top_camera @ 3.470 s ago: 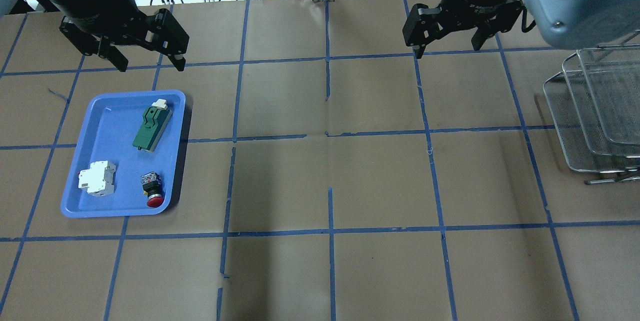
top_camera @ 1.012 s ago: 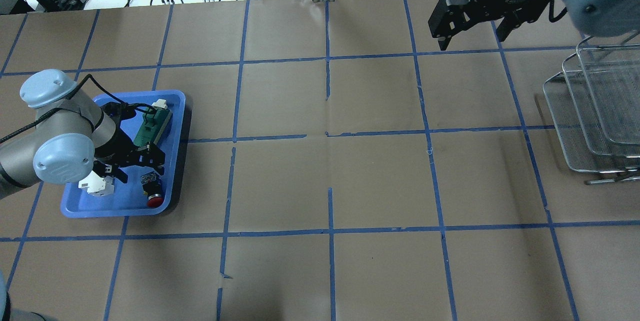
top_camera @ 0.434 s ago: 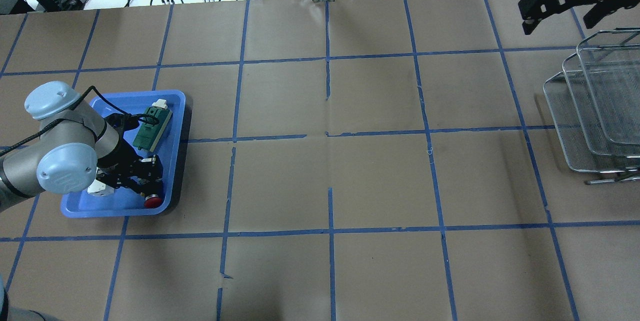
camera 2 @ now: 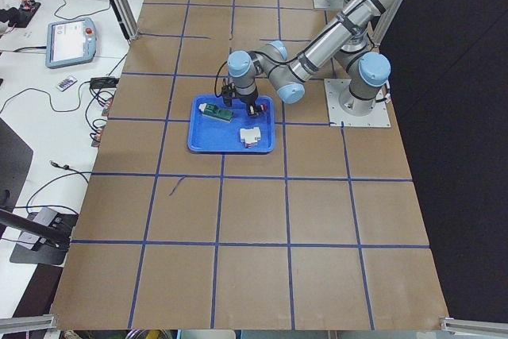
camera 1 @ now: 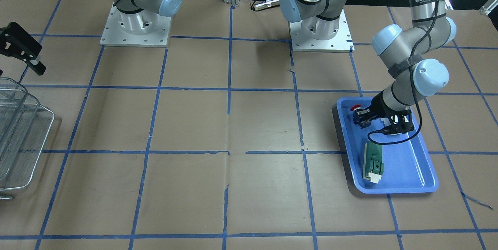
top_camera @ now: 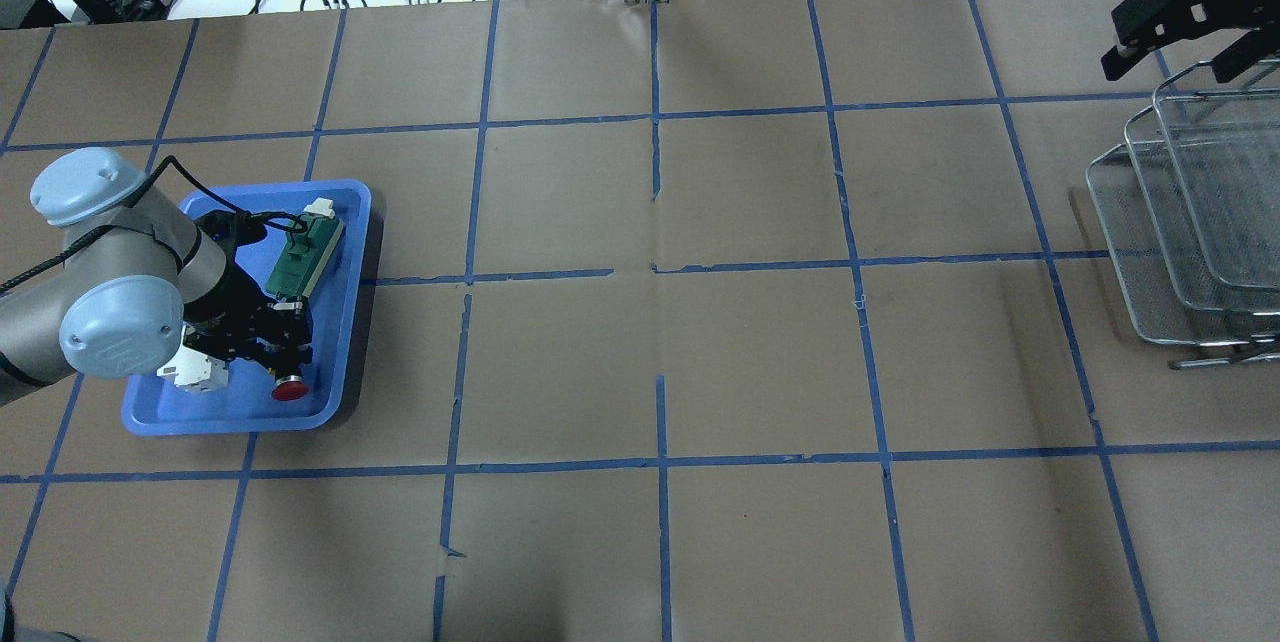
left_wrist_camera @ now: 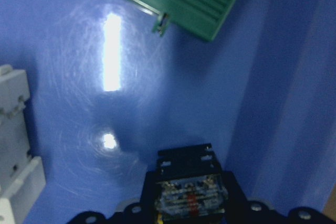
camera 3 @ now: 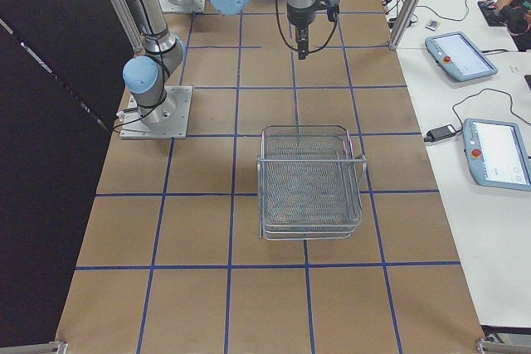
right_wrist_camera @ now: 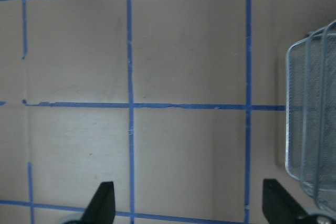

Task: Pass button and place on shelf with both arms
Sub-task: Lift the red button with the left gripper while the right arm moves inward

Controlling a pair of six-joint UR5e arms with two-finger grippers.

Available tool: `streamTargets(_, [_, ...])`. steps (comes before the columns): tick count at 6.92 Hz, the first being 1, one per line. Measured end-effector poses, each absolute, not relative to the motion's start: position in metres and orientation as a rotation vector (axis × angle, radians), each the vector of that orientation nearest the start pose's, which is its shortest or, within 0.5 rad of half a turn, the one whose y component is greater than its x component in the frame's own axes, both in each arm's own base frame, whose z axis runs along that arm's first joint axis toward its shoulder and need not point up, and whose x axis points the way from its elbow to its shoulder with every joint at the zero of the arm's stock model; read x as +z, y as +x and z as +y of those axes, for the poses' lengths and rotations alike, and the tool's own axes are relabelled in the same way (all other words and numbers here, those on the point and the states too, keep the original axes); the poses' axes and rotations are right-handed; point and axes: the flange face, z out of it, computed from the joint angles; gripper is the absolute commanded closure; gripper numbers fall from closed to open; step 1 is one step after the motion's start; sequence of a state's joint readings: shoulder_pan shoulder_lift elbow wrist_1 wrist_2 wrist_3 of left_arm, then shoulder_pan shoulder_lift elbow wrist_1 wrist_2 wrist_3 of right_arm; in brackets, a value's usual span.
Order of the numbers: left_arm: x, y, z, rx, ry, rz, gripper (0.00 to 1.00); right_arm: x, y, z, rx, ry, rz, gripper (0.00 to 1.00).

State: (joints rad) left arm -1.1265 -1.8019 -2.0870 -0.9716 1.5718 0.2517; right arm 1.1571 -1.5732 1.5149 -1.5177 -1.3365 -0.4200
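The button (top_camera: 290, 387), red cap and dark body, is in the blue tray (top_camera: 215, 412) at the left. My left gripper (top_camera: 278, 360) is down in the tray and shut on the button's body. The left wrist view shows the dark body (left_wrist_camera: 191, 190) between the fingers, over the tray floor. In the front view the red cap (camera 1: 355, 107) sticks out of the gripper (camera 1: 362, 118). My right gripper (top_camera: 1170, 62) is open and empty, high at the far right, just beyond the wire-mesh shelf (top_camera: 1180, 262). The shelf's corner (right_wrist_camera: 315, 119) shows in the right wrist view.
A green block (top_camera: 305, 257) lies in the tray's far part and a white breaker (top_camera: 195, 372) sits beside my left gripper. The shelf (camera 1: 23, 133) stands at the table's right end. Brown paper with blue tape lines covers the table.
My left arm came down into the tray, closed on the button and shifted it slightly left and back. My right gripper swung right, to beside the shelf.
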Motion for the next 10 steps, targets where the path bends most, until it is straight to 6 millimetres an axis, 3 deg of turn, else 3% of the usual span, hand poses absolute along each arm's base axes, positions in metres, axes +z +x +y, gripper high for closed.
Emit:
streamTargets(2, [0.252, 0.073, -0.504, 0.158, -0.461, 3.144, 0.99, 0.504, -0.042, -0.505, -0.098, -0.012, 2.705, 0.00])
streamTargets(3, [0.279, 0.048, -0.511, 0.147, -0.574, 3.142, 0.99, 0.497, -0.031, -0.503, -0.081, -0.012, 2.604, 0.00])
streamTargets(4, [0.303, 0.005, -0.516, 0.145, -0.694, 3.126, 1.00, 0.487, -0.021, -0.501, -0.065, -0.004, 2.499, 0.00])
streamTargets(6, [0.334, -0.110, -0.516, 0.179, -1.035, 3.072, 1.00, 0.472, -0.001, -0.499, -0.052, 0.016, 2.350, 0.00])
streamTargets(8, [0.367, -0.216, -0.512, 0.254, -1.396, 3.034, 1.00, 0.468, 0.036, -0.494, 0.008, -0.002, 2.258, 0.00])
streamTargets(10, [0.386, -0.293, -0.499, 0.375, -1.637, 2.966, 1.00, 0.466, 0.058, -0.498, 0.014, 0.004, 2.166, 0.00])
